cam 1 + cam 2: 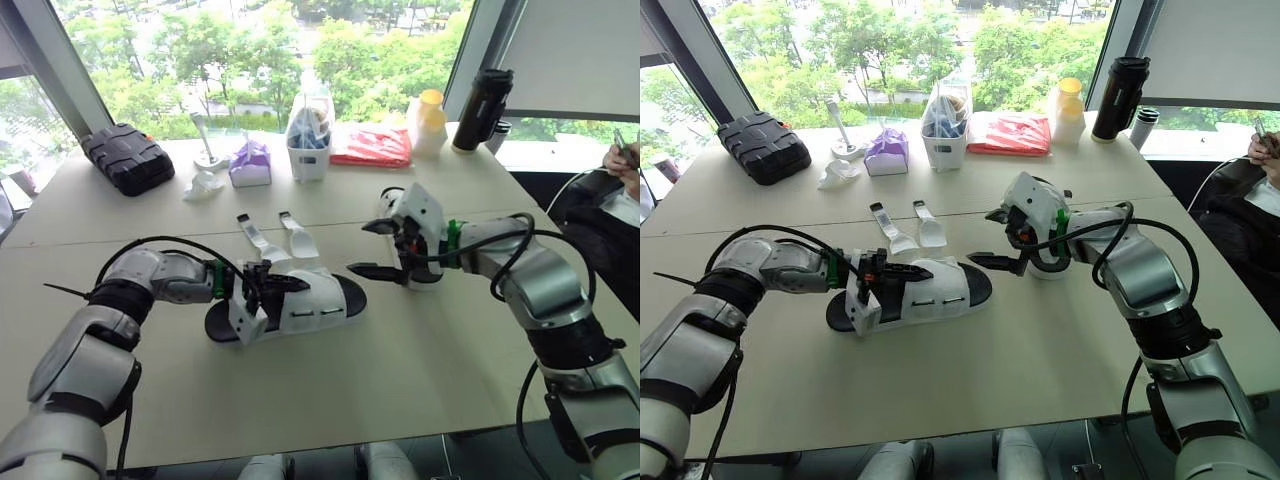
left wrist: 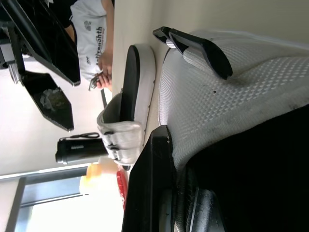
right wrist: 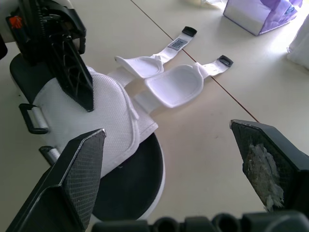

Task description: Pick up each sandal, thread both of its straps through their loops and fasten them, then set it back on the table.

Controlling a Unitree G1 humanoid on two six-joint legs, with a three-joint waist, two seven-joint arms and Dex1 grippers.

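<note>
**Left eye view: left pincer clamps the sandal, right pincer free for the straps**

The sandal (image 1: 318, 300) lies flat near the middle of the bench (image 1: 420, 390), closer to the near edge. The left pincer (image 1: 262, 285) is closed on its white mesh upper, one finger over it and one under. Both straps (image 3: 166, 79) are unfastened and splayed flat toward the far edge. The right pincer (image 1: 361, 248) hangs beside the sandal's toe end, jaws wide apart and holding nothing. A second sandal (image 2: 145, 72) sits just behind it.

To do the threading well, I would keep the left grip firm so the upper cannot slide. The right pincer should take one strap near its dark tip rather than at the broad pad. The loops (image 3: 30, 119) are on the side opposite the straps, so each strap must fold across the upper. The loops already sit clear of the bench.
</note>
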